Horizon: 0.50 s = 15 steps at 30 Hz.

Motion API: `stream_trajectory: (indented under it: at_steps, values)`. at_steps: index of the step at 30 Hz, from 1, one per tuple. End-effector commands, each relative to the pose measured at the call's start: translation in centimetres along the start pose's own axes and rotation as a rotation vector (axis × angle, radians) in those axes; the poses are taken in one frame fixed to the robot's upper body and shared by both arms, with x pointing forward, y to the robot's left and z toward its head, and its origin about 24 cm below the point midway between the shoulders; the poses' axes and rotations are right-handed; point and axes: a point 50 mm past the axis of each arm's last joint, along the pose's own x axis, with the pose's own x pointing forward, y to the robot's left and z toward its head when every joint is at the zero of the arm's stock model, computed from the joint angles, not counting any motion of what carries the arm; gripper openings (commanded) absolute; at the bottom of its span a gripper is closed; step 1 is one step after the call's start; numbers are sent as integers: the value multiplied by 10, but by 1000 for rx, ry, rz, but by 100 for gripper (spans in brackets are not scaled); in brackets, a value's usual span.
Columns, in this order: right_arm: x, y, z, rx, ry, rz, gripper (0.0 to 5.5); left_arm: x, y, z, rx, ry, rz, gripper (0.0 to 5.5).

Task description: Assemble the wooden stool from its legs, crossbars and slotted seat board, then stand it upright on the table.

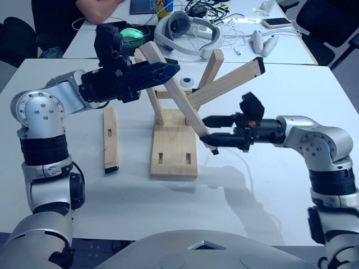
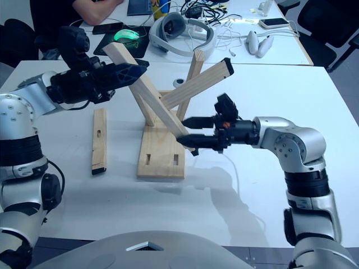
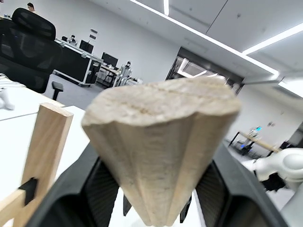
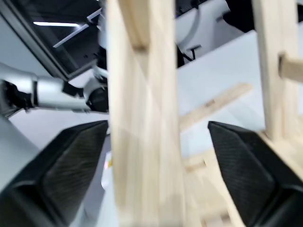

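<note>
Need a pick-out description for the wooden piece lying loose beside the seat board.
On the white table, find the slotted seat board lying flat mid-table. The loose leg lies to the robot's left of it, not touching. Unlike the other legs, which slant up over the board, it lies flat, with a slot in its face and a black near tip.

Bright, even light over your white table (image 1: 269, 207); soft grey shadows pool just right of the seat board (image 1: 171, 148). Ceiling strips (image 3: 199, 34) glare overhead, lighting the leg (image 3: 161, 142) from above.
</note>
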Motion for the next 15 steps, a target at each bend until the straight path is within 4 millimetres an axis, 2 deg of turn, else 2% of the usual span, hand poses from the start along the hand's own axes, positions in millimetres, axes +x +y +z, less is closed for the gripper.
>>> stream_trajectory:
  at_steps: [1,4,8,10,15]
  values:
    - [-28,-8,-29,31,101,-131,442,0,-20,21,108,69,-28,208]
    - [-44,-13,-39,54,106,-186,442,1,-28,28,158,103,-37,208]
    - [-57,-27,-52,96,94,-271,442,-8,-36,27,228,184,0,208]
    - [-59,-32,-60,111,79,-314,442,-15,-40,26,229,207,-1,208]
    - [-52,-36,-74,142,53,-350,442,-27,-32,14,278,261,67,208]
